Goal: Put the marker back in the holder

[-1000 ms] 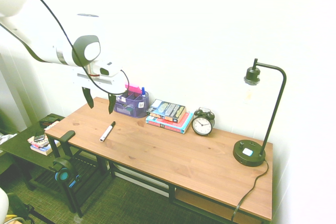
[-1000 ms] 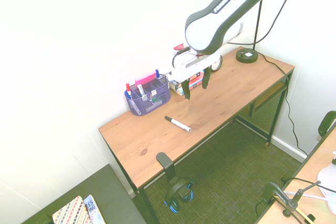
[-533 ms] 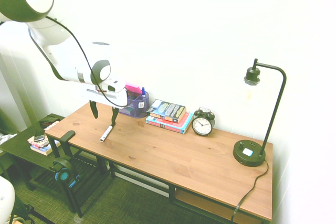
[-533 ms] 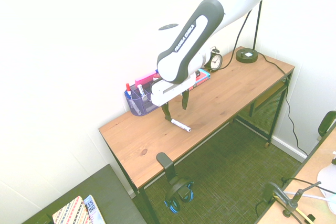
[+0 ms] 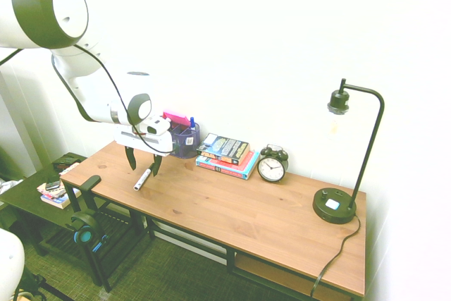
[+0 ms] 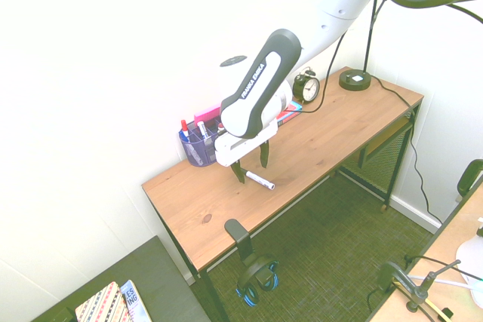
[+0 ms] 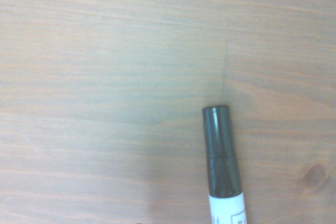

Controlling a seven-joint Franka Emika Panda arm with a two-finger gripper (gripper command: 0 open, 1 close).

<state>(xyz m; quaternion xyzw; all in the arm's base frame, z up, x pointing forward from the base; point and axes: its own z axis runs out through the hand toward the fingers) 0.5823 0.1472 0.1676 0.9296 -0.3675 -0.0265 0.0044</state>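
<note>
The marker [image 6: 260, 180] is lying flat on the counter [image 6: 324, 141], so the hand [image 6: 251, 164] is hanging over it, pointing straight down with fingers spread wide and empty, straddling the capped end. Behind it, against the wall, the holder [image 6: 198, 146] is waiting.

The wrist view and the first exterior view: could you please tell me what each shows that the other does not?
Only the wrist view shows the wood grain up close and the edge of a label on the marker just below its black cap. Only the first exterior view shows the open gripper over the marker, the purple holder, the books, the clock and the lamp. Both show the marker lying on the desk.
</note>
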